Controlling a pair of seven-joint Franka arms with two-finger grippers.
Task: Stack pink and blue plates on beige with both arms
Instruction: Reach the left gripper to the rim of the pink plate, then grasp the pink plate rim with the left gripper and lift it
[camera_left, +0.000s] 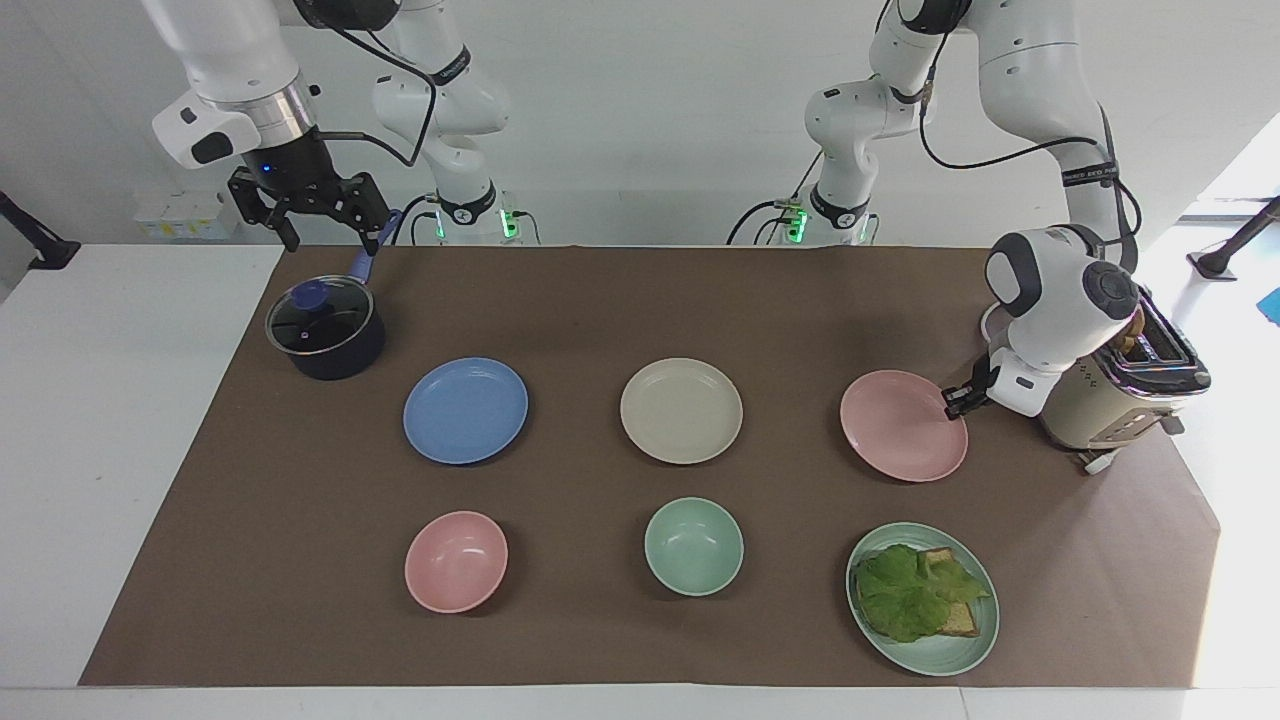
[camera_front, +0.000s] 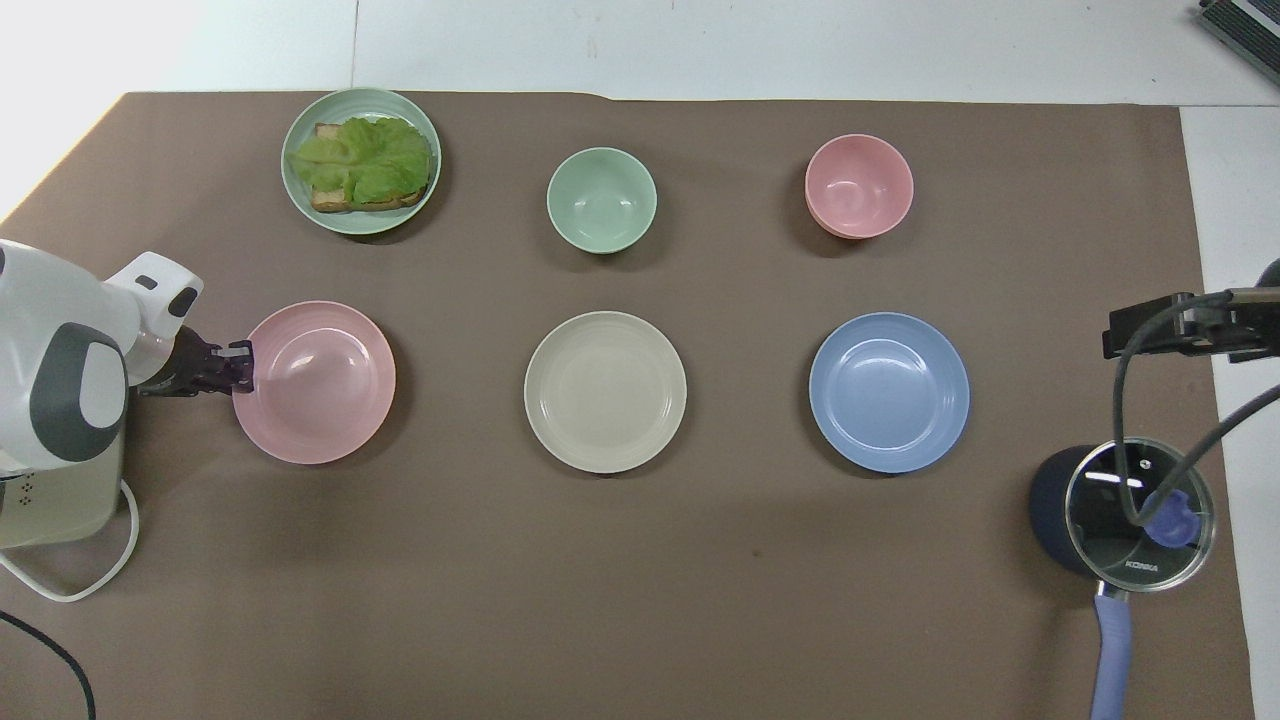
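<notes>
The left gripper (camera_left: 958, 404) is clamped on the rim of the pink plate (camera_left: 902, 425), at about the plate's three o'clock in the facing view and nine o'clock in the overhead view. Its fingertips are small and dark against the rim, and the wrist housing hides how far they reach under the plate. The gripped edge looks slightly raised, though whether the rest of the plate touches the brown mat (camera_left: 600, 300) is hard to tell. The cream toaster (camera_left: 1120, 395) stands just beside the wrist, partly covered by the arm.

From the pink plate, the beige plate (camera_left: 681, 410) lies at nine o'clock in the facing view, in the middle of the mat, bare. The blue plate (camera_left: 465, 410) lies at nine o'clock again, toward the right arm's end.

The right gripper (camera_left: 312, 215) waits in the air with fingers spread, on the side of the lidded pot away from its blue handle; in the overhead view it is cut off at the frame edge.
</notes>
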